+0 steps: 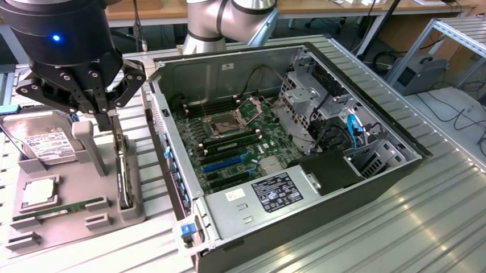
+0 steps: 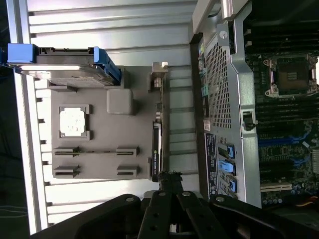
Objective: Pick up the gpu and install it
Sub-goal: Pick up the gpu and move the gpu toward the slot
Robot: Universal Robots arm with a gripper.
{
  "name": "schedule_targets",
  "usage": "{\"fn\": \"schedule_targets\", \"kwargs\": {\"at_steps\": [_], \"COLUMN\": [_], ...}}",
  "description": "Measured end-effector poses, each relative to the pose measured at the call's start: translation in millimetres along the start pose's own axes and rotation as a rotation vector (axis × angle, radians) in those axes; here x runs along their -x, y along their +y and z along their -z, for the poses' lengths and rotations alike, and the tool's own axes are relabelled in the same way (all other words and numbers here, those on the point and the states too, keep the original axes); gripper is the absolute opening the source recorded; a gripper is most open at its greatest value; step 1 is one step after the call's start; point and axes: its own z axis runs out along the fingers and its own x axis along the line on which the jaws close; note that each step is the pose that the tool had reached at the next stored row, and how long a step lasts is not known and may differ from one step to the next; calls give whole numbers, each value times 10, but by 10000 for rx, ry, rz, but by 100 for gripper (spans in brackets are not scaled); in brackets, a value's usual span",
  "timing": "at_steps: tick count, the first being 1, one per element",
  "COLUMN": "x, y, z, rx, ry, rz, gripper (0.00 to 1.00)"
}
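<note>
The gpu (image 1: 122, 170) is a thin black card standing on edge in a slot along one side of the grey parts holder (image 1: 72, 227). My gripper (image 1: 104, 112) hangs above the card's near half with its fingers shut, and I see nothing between them. In the wrist view the gpu (image 2: 156, 144) appears edge-on, with its silver bracket (image 2: 159, 74) at the far end. My gripper (image 2: 169, 176) sits above the card's near half. I cannot tell whether it touches the card.
The open computer case (image 1: 304, 227) lies at the exterior view's right of the holder, motherboard (image 1: 235, 142) exposed with blue slots. On the holder are a hard drive (image 1: 45, 142), a processor chip (image 1: 38, 193) and a green memory stick (image 1: 61, 209). The case wall (image 2: 224, 89) stands close to the card.
</note>
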Motion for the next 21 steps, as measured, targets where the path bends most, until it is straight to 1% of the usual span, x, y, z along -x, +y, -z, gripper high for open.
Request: {"fn": "schedule_targets", "kwargs": {"at_steps": [3,4,5,6,21], "x": [0,0,0,0,-2], "y": [0,0,0,0,-4], "z": [0,0,0,0,-97], "rx": [0,0,0,0,0], "ry": [0,0,-1,0,0], "rz": [0,0,0,0,1], "gripper": [11,24,47,54,54]}}
